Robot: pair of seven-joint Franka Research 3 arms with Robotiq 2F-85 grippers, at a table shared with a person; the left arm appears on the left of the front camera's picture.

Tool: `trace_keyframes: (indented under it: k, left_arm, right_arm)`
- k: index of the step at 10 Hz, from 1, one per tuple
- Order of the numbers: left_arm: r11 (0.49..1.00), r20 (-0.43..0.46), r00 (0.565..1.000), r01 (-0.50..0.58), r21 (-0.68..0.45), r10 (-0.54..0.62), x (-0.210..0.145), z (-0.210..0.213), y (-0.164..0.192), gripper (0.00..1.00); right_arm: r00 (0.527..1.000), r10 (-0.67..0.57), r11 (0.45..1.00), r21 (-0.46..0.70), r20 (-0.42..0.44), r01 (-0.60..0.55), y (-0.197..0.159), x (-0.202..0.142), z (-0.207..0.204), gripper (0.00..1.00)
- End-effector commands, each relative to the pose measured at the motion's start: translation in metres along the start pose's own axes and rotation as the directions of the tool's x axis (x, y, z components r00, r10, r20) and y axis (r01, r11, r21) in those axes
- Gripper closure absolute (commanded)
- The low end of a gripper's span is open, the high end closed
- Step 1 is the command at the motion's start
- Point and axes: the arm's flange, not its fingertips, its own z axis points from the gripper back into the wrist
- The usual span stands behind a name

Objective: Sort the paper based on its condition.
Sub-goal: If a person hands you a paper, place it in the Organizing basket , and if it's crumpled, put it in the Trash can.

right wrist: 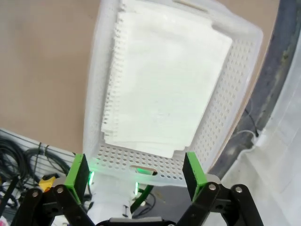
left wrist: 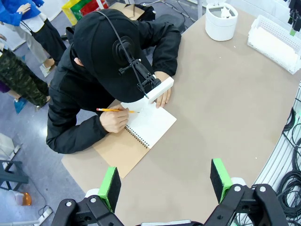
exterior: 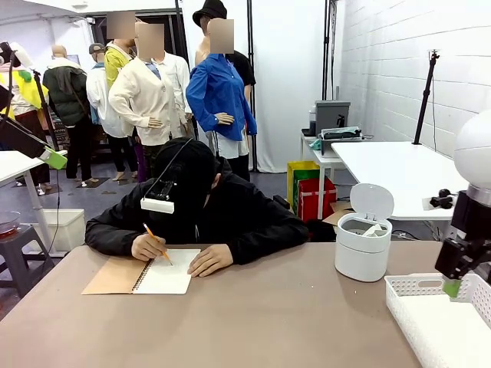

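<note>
- The right gripper (right wrist: pixel 136 172) hangs over the near end of the basket (right wrist: pixel 235 66), jaws spread wide with nothing between the green pads.
- The basket is a white perforated tray at the near right corner of the table (left wrist: pixel 225 108).
- The paper (right wrist: pixel 164 89) lies flat in the basket as a stack of smooth white sheets. One long edge is ragged with torn spiral holes.
- The stack takes up most of the basket floor, and the sheets sit slightly askew on one another.
- The left gripper (left wrist: pixel 164 183) is raised high over the near left of the table, also released and empty, looking down on the person (left wrist: pixel 99 56).
- The person sits at the far side, left of the middle, bent low over an open notebook (exterior: pixel 173 274) with a tan cover folded out to the left.
- One hand (exterior: pixel 147 247) holds an orange pencil (exterior: pixel 156 242) to the white page, and the other hand (exterior: pixel 209 261) rests on the notebook's right edge.
- A round white bin (exterior: pixel 360 253) stands at the far right of the table, lid tipped up, just beyond the basket. Something white lies inside, but I cannot tell what it is.
- The brown table between notebook, bin and basket is bare.
</note>
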Motion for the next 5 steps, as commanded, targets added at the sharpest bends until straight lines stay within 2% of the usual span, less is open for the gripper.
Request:
trace_keyframes:
  k: [1,5]
  left_arm:
    - [1.000,0.004,1.000,-0.003,0.003,0.003,-0.001,0.000,0.001,0.00]
    - [1.000,0.004,1.000,-0.003,0.003,0.003,-0.001,0.000,0.001,0.00]
  right_arm:
    - [0.989,0.126,0.990,0.047,0.076,-0.130,0.026,0.012,-0.001,0.00]
    - [0.923,0.247,0.959,0.065,0.294,-0.277,0.073,0.034,0.022,0.00]
